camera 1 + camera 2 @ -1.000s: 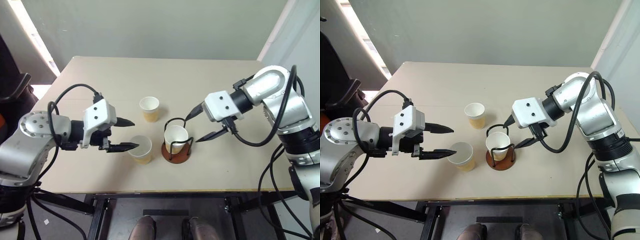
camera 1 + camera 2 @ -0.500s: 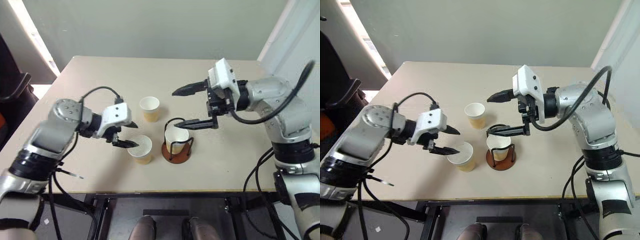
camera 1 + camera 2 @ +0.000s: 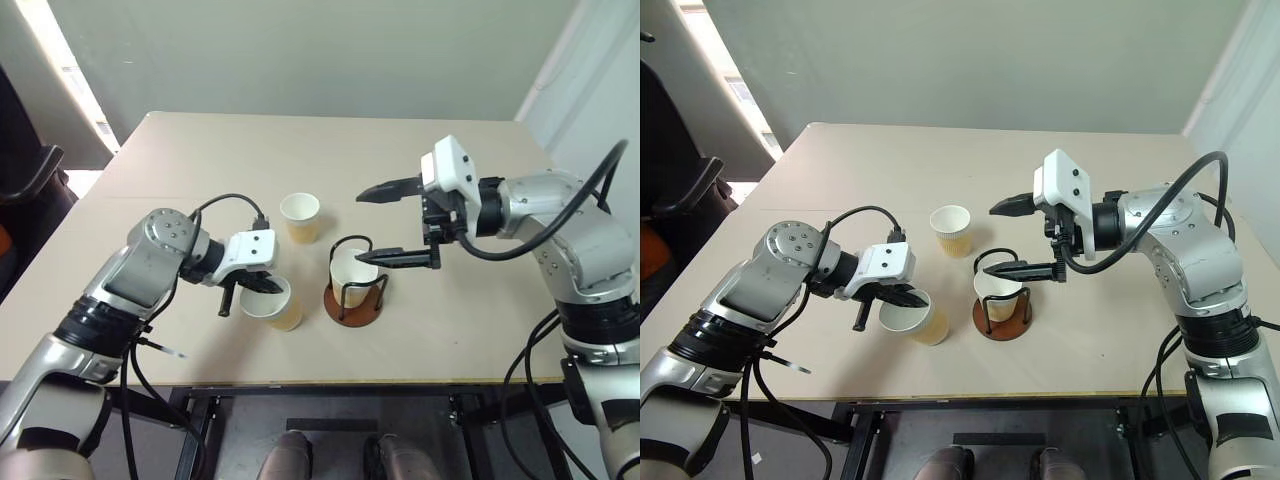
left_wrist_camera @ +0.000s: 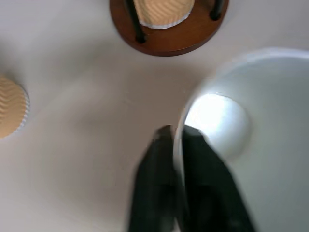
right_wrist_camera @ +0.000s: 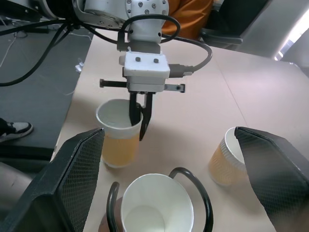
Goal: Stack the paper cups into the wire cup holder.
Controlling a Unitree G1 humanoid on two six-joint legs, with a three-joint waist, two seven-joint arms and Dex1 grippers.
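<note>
Paper cup (image 3: 274, 304) rim pinched by the left end effector (image 3: 262, 285); right end effector (image 3: 368, 226) gaping above wire cup holder (image 3: 353, 301)

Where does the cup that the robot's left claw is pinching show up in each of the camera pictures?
Left eye view: the pinched cup stands near the table's front edge, left of the wire holder.
Right eye view: the same spot, under the left gripper.
Left wrist view: its white inside, one finger in, one outside.
Right wrist view: beyond the holder.
Shared landmark: the holder's reddish-brown base.
</note>
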